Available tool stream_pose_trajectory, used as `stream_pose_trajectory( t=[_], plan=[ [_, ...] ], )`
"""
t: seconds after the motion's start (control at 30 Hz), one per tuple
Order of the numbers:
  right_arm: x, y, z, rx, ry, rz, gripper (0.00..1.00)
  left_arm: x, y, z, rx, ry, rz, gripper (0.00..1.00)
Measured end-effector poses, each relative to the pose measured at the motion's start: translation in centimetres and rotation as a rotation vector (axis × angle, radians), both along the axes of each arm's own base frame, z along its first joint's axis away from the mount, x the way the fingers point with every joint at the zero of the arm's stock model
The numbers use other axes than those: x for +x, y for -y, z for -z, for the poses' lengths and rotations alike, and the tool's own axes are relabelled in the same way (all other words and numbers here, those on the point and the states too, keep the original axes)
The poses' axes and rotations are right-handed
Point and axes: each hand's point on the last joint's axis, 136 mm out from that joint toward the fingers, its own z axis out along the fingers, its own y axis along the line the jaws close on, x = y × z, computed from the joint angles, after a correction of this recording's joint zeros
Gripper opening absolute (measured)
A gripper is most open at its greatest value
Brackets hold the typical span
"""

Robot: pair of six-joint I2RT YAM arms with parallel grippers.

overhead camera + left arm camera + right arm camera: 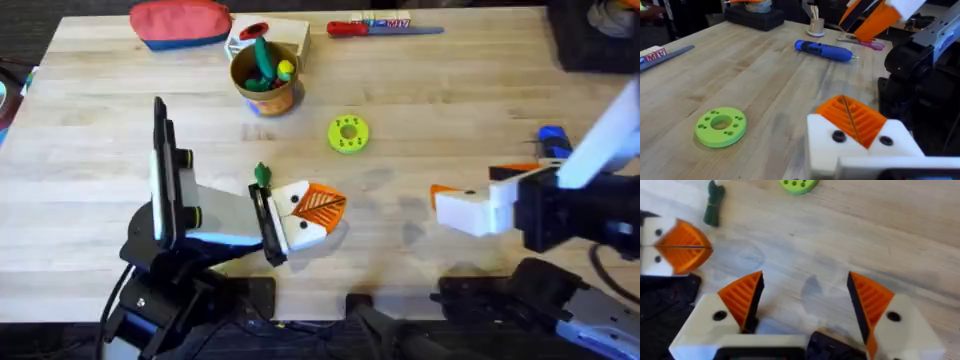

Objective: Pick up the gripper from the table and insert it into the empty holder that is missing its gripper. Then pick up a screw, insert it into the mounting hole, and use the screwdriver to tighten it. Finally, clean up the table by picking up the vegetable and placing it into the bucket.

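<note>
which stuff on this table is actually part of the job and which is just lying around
Part of the job:
- dark-green vegetable
- brown-orange bucket
- blue screwdriver

Just lying about:
- lime-green disc
- red pouch
- red-handled file
- white-and-tan box

You see a pale wood table [450, 90] with matt grain. The blue screwdriver [824, 50] looks like smooth, slightly glossy plastic. The green disc [720, 126] at the left wrist view's lower left is matt plastic, and the right gripper's [805, 302] orange pads [742, 296] are ribbed.
</note>
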Motion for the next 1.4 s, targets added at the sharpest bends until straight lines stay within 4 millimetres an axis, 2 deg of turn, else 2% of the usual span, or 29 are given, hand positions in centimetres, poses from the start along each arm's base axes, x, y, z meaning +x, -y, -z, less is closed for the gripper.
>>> stream_pose_trajectory(
  t=[0.17, 0.3, 0.47, 0.63, 0.73, 0.87, 0.93, 1.1, 1.23, 1.4],
  plan=[
    [2.1, 2.3, 2.3, -0.120, -0.013, 0.133, 0.992, 0.0, 0.0, 0.0, 0.000, 0.000, 0.000, 0.014],
    [4.2, 5.2, 3.5, -0.228, -0.053, 0.242, 0.992, 0.0, 0.0, 0.0, 0.000, 0.001, 0.000, 0.014],
    [7.0, 11.0, 5.3, -0.344, -0.145, 0.424, 0.992, 0.0, 0.0, 0.0, 0.000, 0.000, 0.000, 0.014],
    [10.3, 18.3, 6.9, -0.403, -0.183, 0.616, 0.992, 0.0, 0.0, 0.0, 0.000, 0.000, 0.000, 0.014],
    [10.8, 21.9, 8.3, -0.447, -0.227, 0.651, 0.992, 0.0, 0.0, 0.0, 0.000, 0.000, 0.000, 0.014],
    [11.4, 25.0, 9.9, -0.500, -0.261, 0.624, 0.992, 0.0, 0.0, 0.0, 0.000, 0.001, 0.000, 0.014],
    [11.6, 25.8, 10.6, -0.523, -0.276, 0.573, 0.992, 0.0, 0.0, 0.0, 0.000, 0.000, 0.000, 0.014],
    [12.2, 25.9, 12.3, -0.495, -0.286, 0.388, 0.992, 0.0, 0.0, 0.0, 0.000, 0.000, 0.000, 0.014],
    [13.0, 27.0, 13.5, -0.469, -0.269, 0.354, 0.992, 0.0, 0.0, 0.0, 0.000, 0.000, 0.000, 0.014],
    [12.3, 28.0, 15.7, -0.438, -0.327, 0.332, 0.992, 0.0, 0.0, 0.0, 0.000, 0.000, 0.000, 0.014]
  ],
)
